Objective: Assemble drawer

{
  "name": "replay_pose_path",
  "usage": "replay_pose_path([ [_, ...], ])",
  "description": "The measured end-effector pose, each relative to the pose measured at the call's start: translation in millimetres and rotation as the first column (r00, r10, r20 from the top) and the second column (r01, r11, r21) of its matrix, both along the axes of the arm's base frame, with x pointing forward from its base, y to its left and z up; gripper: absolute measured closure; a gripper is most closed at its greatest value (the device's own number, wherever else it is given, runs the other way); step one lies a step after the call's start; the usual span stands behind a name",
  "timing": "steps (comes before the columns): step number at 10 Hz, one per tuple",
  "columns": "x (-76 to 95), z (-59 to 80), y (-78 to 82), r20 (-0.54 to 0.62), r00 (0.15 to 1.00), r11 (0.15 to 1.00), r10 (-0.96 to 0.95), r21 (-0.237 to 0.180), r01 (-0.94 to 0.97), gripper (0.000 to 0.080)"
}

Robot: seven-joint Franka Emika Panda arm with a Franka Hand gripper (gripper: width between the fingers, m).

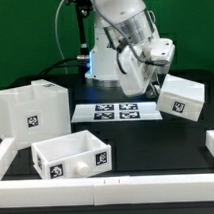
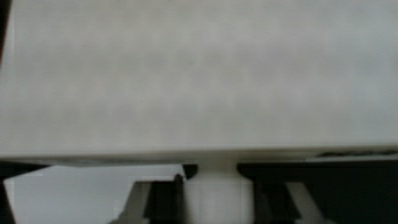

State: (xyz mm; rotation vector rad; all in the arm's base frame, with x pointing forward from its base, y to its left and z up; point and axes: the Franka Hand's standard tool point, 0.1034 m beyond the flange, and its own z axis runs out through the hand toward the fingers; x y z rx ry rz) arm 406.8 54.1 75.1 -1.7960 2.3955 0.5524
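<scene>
Held tray (image 1: 183, 98) of the drawer hangs tilted above the counter (image 1: 146, 144), toward its edge on the exterior view's right, clamped in the tool (image 1: 157, 81). Its white wall (image 2: 178, 80) fills the wrist view. Second tray (image 1: 72, 156) sits by the edge nearest the exterior camera, its knob (image 1: 85, 168) toward that edge and its inside bare white. Housing (image 1: 30, 110) stands near the edge on the exterior view's left. Marker board (image 1: 115, 112) lies mid-counter.

Exterior view bright, soft shadows; wrist view blurred, dull grey
</scene>
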Motion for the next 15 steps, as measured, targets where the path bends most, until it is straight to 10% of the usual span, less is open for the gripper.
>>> replay_pose_path([
  [2,15.2,36.8,-42.0,-0.013,0.995,0.994,0.099,-0.036,-0.099,0.0632],
  [4,33.8,56.2,-51.4,-0.022,0.993,0.981,0.12,-0.153,-0.122,0.063],
  [7,31.3,47.6,-37.7,-0.073,0.975,0.931,0.208,-0.292,-0.22,0.063],
  [10,66.8,41.2,-51.2,-0.218,0.889,0.817,0.403,-0.353,-0.456,0.063],
  [15,80.9,41.8,-13.4,-0.277,0.813,0.692,0.512,-0.429,-0.581,0.063],
])
